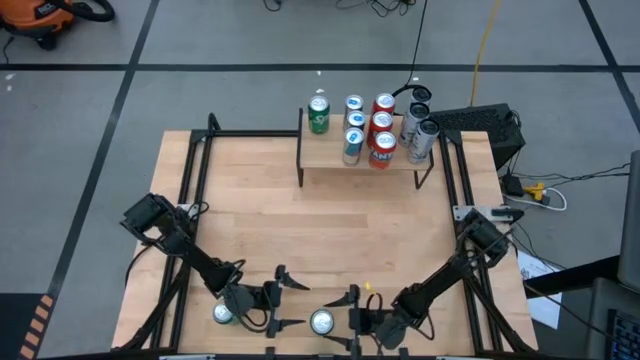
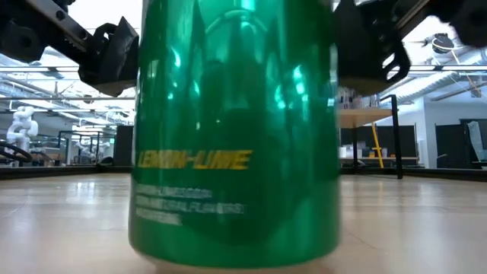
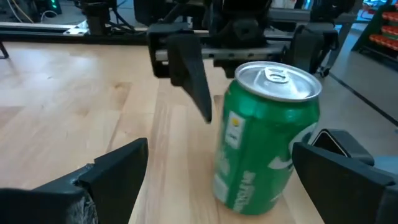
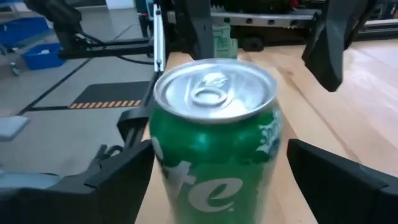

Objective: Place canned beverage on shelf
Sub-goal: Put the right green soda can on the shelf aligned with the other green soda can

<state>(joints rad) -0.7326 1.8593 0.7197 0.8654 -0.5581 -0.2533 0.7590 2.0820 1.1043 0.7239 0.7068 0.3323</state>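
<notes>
One green lemon-lime can [image 1: 321, 321] is seen upright on the counter [image 1: 300, 230] at its near edge, between both arms. It is bracketed by the right gripper [image 4: 217, 174], fingers spread and not yet touching, presumably for a side grasp. The left gripper [image 3: 230, 168] is likewise spread, facing it. A second can [image 1: 222, 314] is noted just beside the left arm. The shelf [image 1: 330, 155], well apart at the far edge, already carries several cans.

Green lemon-lime can [image 2: 236, 129]: glossy metal wall, mirror-like reflections; brushed silver lid with pull tab. Bench [image 1: 330, 225]: light wood, smooth, satin, visible grain. Shelf [image 1: 335, 152]: same light wood, thin black metal supports. Left gripper fingers [image 3: 118, 171]: matt black plastic.
</notes>
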